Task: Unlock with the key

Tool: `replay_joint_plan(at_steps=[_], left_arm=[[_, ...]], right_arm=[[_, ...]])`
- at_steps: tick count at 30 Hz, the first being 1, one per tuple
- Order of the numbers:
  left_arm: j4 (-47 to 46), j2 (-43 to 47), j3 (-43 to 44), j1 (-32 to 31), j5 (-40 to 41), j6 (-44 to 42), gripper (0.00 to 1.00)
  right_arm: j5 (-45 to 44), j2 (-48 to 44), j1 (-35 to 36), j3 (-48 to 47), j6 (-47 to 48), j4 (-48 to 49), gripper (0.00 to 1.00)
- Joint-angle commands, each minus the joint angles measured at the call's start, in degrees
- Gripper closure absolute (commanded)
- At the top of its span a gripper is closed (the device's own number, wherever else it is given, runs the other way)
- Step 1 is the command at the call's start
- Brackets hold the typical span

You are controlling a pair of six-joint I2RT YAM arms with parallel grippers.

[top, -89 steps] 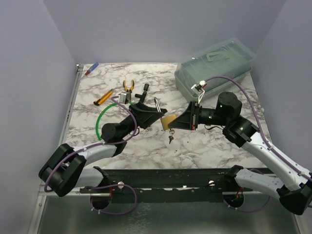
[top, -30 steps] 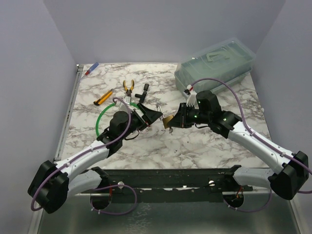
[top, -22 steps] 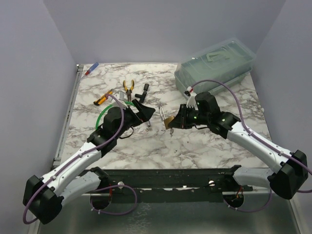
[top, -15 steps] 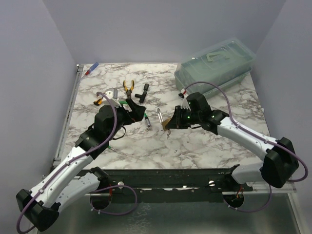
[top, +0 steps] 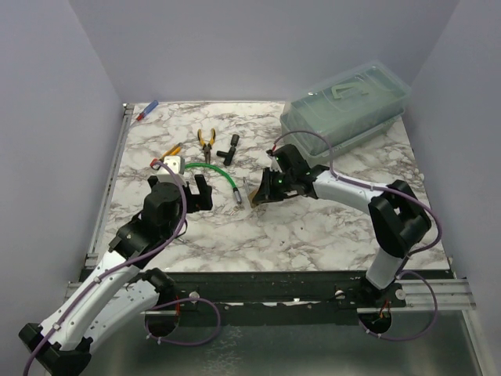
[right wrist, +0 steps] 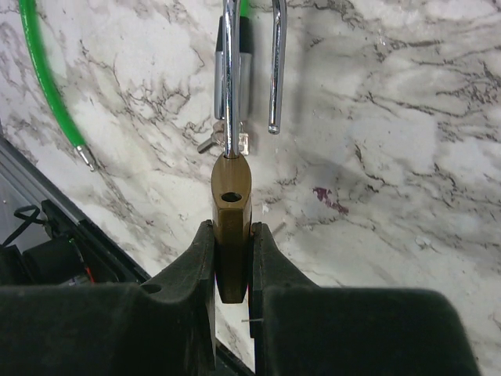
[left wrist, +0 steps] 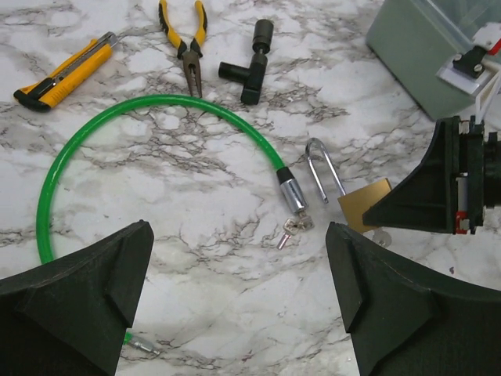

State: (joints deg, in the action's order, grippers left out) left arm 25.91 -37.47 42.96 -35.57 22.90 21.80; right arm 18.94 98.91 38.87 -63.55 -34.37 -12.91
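cord green | padlock brass | table grey-veined white marble | box — seemingly pale green

On the marble bench, a yellow utility knife, yellow-handled pliers and a black L-shaped tool lie in a row. A translucent green lidded box sits at the far right, and a red-and-blue pen at the far left corner.

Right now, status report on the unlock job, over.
Left gripper open, empty. Right gripper shut on brass padlock, shackle open. Key lying beside the shackle, at green cord's end, nothing covering it.
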Motion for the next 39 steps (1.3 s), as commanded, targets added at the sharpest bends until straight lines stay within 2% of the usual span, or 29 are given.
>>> replay_joint_plan(at_steps=[1, 10, 24, 39], left_arm=[[-1.3, 0.3, -1.3, 0.3, 2.3, -4.1, 0.01], [-2.5, -0.6, -1.6, 0.3, 1.4, -4.6, 0.01], [-2.6, -1.8, -1.7, 0.4, 1.0, -4.7, 0.01], [-2.7, -2.6, -1.6, 0.4, 0.7, -4.7, 0.01]], right_arm=[[1.6, 2.5, -0.6, -4.4, 1.1, 4.9, 1.00], [4.5, 4.6, -4.6, -0.9, 0.7, 8.1, 1.00], [3.2, 5.0, -7.7, 2.6, 2.2, 8.6, 1.00], [2.3, 11.3, -7.8, -1.5, -0.9, 11.2, 0.98]])
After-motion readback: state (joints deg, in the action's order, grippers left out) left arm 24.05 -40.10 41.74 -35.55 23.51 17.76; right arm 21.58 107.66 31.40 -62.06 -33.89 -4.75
